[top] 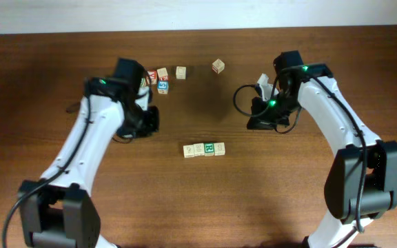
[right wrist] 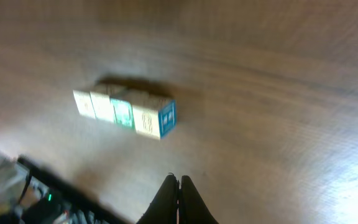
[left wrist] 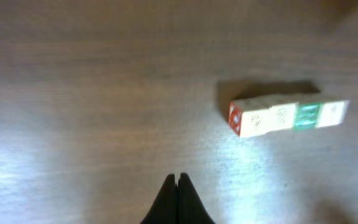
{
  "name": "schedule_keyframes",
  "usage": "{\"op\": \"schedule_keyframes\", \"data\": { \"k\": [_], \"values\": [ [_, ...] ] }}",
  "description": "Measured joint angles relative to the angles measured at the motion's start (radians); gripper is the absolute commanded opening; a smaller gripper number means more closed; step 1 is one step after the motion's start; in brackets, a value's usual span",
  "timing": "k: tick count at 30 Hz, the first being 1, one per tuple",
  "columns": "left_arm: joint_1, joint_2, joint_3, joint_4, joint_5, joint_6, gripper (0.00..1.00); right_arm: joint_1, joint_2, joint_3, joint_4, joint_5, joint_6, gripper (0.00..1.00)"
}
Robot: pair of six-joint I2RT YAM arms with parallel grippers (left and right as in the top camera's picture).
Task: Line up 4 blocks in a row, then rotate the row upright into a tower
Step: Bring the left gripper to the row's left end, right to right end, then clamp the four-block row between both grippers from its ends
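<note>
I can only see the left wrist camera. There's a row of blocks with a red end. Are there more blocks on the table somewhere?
Observer: Yes. The overhead view shows a cluster of cubes near the far edge, by the left arm, plus a lone cube and a second lone cube farther along.
Operator: What colour is the other end of my row?
Observer: Blue. In the right wrist view the blocks finish in a blue end face.
Operator: Is the other pincer holding anything?
Observer: No. The right pincer is shut with nothing in it, over bare wood, apart from the row.
</note>
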Motion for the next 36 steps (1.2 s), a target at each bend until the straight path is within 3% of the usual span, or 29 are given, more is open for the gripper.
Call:
{"op": "schedule_keyframes", "data": {
  "k": [3, 7, 19, 23, 36],
  "values": [
    [-0.056, -0.018, -0.308, 0.39, 0.099, -0.117, 0.0, 0.0, 0.0, -0.084, 0.097, -0.043, -0.027, 0.04],
    [-0.083, -0.02, -0.455, 0.599, 0.185, -0.22, 0.0, 0.001, 0.0, -0.146, 0.174, -0.049, -0.031, 0.04],
    [-0.147, -0.019, -0.462, 0.655, 0.167, -0.264, 0.0, 0.053, 0.0, -0.167, 0.232, 0.003, -0.021, 0.04],
    [-0.147, -0.019, -0.417, 0.539, 0.141, -0.196, 0.0, 0.053, 0.0, -0.167, 0.237, 0.032, -0.019, 0.04],
    [-0.146, 0.066, -0.412, 0.606, 0.178, -0.122, 0.0, 0.093, 0.029, -0.228, 0.318, 0.032, 0.026, 0.04]
  ]
}}
